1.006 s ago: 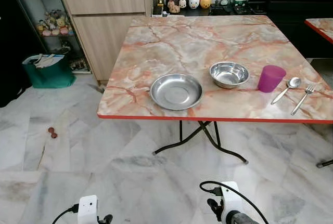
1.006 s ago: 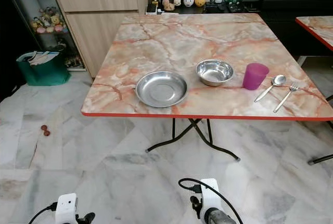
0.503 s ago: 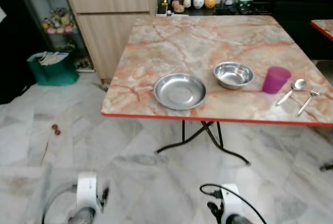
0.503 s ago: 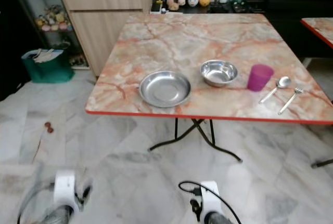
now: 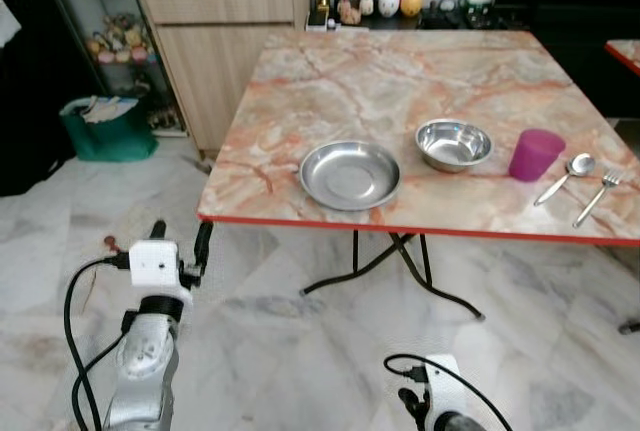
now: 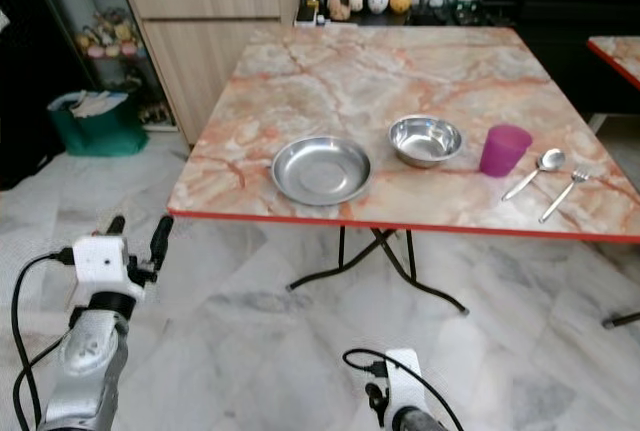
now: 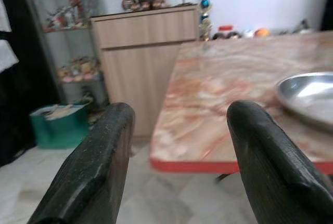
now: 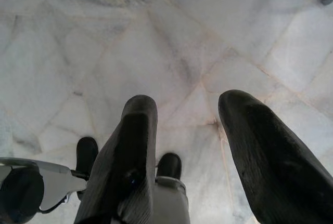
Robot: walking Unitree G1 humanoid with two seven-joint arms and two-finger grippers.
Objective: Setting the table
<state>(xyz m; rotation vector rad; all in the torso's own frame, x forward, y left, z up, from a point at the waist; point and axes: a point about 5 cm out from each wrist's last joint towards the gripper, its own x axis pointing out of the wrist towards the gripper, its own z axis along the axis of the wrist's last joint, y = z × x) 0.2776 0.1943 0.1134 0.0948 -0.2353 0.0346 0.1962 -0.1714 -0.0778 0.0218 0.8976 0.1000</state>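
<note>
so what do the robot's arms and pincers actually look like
The left arm is silver metal with a white boxy camera module at the wrist and a black cable looping off it. Its left pincer has two long black fingers, matte and rounded at the tips. The right pincer has the same black fingers, and a white wrist module with a black cable.

Red-edged marble-pattern folding table [image 5: 330,81]: far half is left bare, open for passage. Near edge is occupied by a row: shallow steel plate [image 5: 350,174], steel bowl [image 5: 453,143], purple plastic cup [image 5: 535,154], steel spoon [image 5: 565,175], steel fork [image 5: 597,194], with narrow gaps between. White marble floor [image 5: 290,351] at frame bottom is partly hidden by the robot's arms.
</note>
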